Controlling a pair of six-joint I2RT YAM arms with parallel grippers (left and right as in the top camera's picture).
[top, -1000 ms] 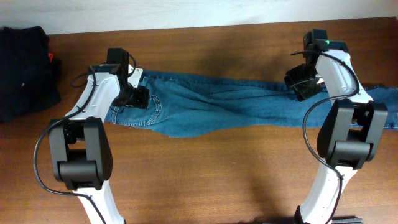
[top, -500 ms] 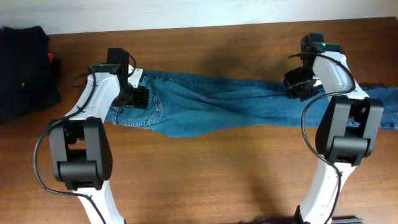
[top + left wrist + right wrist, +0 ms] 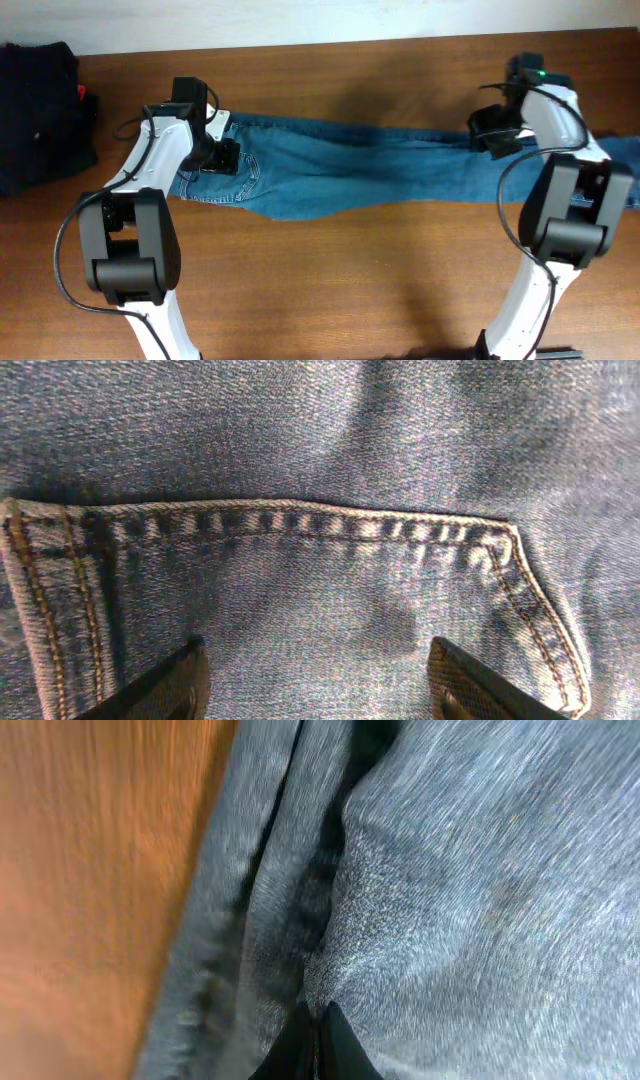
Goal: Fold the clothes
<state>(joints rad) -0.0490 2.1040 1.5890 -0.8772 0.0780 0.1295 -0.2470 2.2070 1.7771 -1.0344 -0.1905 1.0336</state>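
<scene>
Left of the jeans (image 3: 350, 170), a black pile (image 3: 35, 110) bears an unreadable red tag (image 3: 84, 97).

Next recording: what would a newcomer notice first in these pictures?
Blue jeans lie stretched lengthwise across the wooden table, between the two arms. The left tool stands open over a back pocket at the waist end; the right tool is shut on a fold of leg fabric. A black garment pile sits at the far left.

A robotics lab bench: a wooden table (image 3: 330, 290) against a white wall (image 3: 300, 20), with two robot arms (image 3: 130, 250) mounted on its near edge.
</scene>
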